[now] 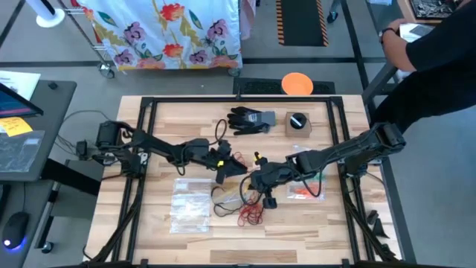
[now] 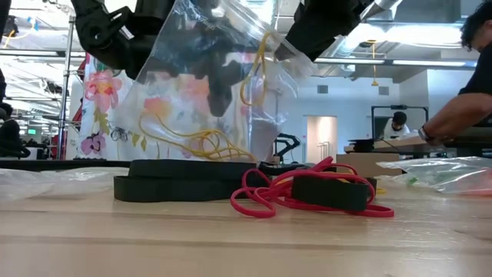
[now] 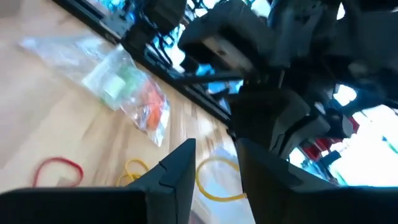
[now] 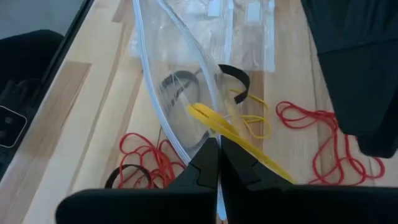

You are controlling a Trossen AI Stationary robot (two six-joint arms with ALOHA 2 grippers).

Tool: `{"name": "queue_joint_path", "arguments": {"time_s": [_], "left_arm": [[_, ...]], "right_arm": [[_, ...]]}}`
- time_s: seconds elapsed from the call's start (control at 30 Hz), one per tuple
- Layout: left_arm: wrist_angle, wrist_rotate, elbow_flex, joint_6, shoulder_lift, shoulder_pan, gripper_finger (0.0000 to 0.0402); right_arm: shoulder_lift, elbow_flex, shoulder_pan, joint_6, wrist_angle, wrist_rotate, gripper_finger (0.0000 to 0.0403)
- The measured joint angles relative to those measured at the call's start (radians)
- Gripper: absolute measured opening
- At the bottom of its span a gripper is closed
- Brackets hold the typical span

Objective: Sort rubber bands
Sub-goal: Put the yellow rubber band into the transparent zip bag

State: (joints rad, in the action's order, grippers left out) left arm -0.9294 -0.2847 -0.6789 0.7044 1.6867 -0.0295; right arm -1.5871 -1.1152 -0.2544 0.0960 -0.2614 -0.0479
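A clear plastic bag (image 2: 211, 85) hangs above the table (image 1: 149, 223), yellow rubber bands (image 2: 201, 141) inside — its rim pinched tight by the right gripper (image 4: 217, 163). The left gripper (image 3: 214, 165), jaws parted with nothing between them, sits beside it. Red rubber bands (image 2: 307, 196) lie below the bag; the bag's mouth is blurred.

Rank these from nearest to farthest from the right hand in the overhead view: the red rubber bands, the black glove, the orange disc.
Measured from the right hand, shut on the clear bag at mid-table:
1. Red rubber bands: on the wood just toward the table's front edge.
2. Black glove: near the back edge.
3. Orange disc: past the back edge, off the table.
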Motion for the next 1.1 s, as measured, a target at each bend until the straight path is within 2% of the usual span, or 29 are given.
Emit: {"name": "queue_joint_path", "arguments": {"time_s": [0.1,0.27,0.43,0.57,0.73,0.97,1.1], "left_arm": [[0.028,-0.026,-0.006,-0.002,0.000,0.027,0.0130],[0.084,0.001,-0.027,-0.034,0.000,0.054,0.0143],[0.084,-0.001,-0.033,-0.022,0.000,0.065,0.0146],[0.056,-0.057,-0.033,-0.001,0.000,0.068,0.0146],[0.051,-0.071,-0.033,0.013,0.000,0.088,0.0147],[0.040,-0.067,-0.033,0.015,0.000,0.100,0.0147],[0.071,-0.024,-0.051,0.016,0.000,0.100,0.0147]], "right_arm": [[0.000,0.000,-0.001,0.000,0.001,0.000,0.0005],[0.000,0.000,0.009,-0.001,0.014,0.000,0.0005],[0.000,0.000,0.009,-0.003,0.012,-0.004,0.0005],[0.000,0.000,0.009,-0.006,0.001,-0.003,0.0005],[0.000,0.000,0.014,-0.016,0.001,-0.004,0.0005],[0.000,0.000,0.028,-0.018,0.001,-0.004,0.0005],[0.000,0.000,0.034,-0.018,-0.008,-0.019,0.0005]]}}
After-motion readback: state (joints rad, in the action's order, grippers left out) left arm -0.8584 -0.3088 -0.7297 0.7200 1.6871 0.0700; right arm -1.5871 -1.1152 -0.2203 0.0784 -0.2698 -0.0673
